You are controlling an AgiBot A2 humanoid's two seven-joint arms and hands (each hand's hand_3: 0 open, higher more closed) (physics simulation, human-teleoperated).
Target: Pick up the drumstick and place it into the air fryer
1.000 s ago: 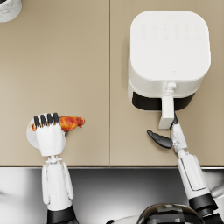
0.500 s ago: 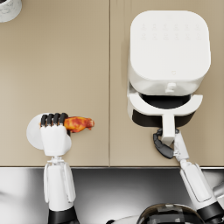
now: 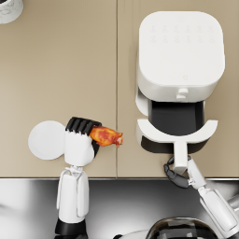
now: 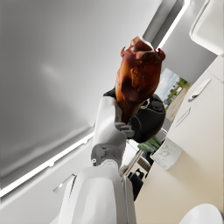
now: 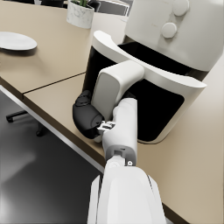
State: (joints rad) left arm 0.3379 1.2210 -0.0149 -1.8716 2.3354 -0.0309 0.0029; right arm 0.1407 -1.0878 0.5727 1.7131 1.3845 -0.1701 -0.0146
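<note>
Head view: the black-fingered white left hand [image 3: 83, 136] is clamped around a glossy reddish-brown roasted drumstick [image 3: 106, 137], holding it off the beige wooden tabletop [image 3: 60, 70], its meaty end pointing toward the air fryer. Just beside that hand lies a round white flat plate [image 3: 44, 139]. The left wrist view shows the same drumstick [image 4: 136, 78] standing up out of the closed fingers [image 4: 148, 120]. The dark right hand [image 3: 177, 172] is wrapped around the white handle [image 3: 180, 155] of the air fryer's drawer, at the table's near edge. The white boxy air fryer [image 3: 179, 51] has its black-lined drawer [image 3: 176, 119] pulled out. A pale pot [image 3: 9, 9] sits at the far corner.
</note>
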